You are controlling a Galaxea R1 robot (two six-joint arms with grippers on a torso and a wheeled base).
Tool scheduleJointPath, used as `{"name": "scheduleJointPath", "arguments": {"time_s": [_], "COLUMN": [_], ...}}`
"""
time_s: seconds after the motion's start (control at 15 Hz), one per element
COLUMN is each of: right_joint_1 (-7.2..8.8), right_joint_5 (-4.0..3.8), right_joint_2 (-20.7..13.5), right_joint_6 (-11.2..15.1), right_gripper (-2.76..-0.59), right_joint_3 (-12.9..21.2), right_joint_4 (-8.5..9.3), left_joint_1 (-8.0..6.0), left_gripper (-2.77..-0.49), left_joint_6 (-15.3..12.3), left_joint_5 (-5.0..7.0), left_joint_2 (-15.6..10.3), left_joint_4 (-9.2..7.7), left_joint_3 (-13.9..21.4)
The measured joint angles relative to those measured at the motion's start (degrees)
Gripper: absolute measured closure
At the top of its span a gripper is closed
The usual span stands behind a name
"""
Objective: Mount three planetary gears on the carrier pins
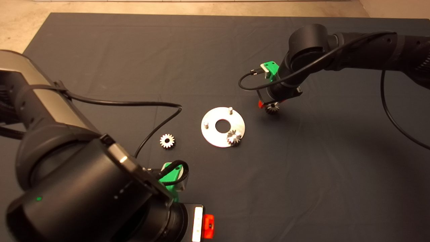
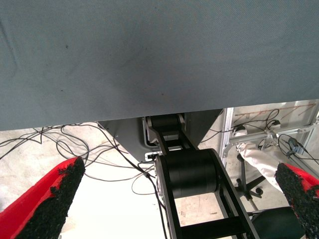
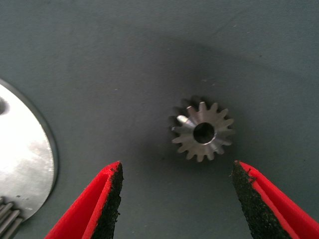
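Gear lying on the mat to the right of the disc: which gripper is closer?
Right. The right gripper hangs open just above that gear, fingers apart either side of it, not touching. The left gripper is parked at the mat's near edge, far from the disc.

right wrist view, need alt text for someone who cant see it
A small steel planetary gear lies flat on the dark mat, just ahead of the right gripper, whose red fingers with black pads are spread open and touch nothing. At the edge, part of the silver carrier disc shows, with the teeth of another gear on it.
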Motion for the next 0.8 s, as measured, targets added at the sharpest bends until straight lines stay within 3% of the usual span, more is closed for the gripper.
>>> {"name": "scheduleJointPath", "arguments": {"time_s": [0.4,0.8], "right_joint_1": [-0.51,-0.88], "right_joint_5": [-0.02,-0.07], "right_joint_2": [-1.2,-2.9], "right_joint_6": [-0.7,-0.8], "right_gripper": [-1.61,-1.61], "right_joint_3": [-3.9,-4.7], "right_joint_4": [0.0,0.56], "left_joint_1": [-0.01,-0.01], "left_gripper": [-2.77,-2.77], "left_joint_6": [0.0,0.0], "left_joint_5": [0.0,0.0], "left_joint_2": [0.0,0.0], "left_joint_4": [0.0,0.0], "left_joint_3": [0.0,0.0]}}
